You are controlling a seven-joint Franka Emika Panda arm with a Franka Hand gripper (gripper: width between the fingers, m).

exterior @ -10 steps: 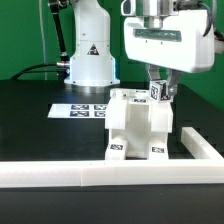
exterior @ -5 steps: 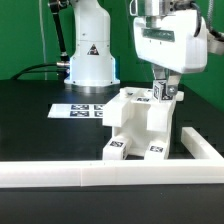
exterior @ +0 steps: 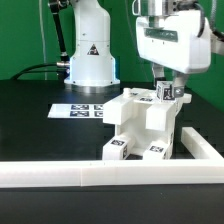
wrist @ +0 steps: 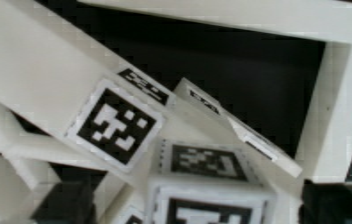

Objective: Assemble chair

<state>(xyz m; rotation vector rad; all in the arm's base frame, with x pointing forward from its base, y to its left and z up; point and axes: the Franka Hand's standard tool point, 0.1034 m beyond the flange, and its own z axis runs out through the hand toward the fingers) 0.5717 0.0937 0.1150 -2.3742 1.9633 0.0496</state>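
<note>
Now fitting a tagged piece onto the chair (exterior: 140, 125).
Gripper (exterior: 166, 93) straddles that top piece, jaws seemingly let go; chair sits by the white rail (exterior: 110, 175). Next, probably grip the piece again.

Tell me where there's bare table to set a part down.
Bare black table lies between the marker board and the white rail. It is crowded around the chair, where the gripper hangs.
</note>
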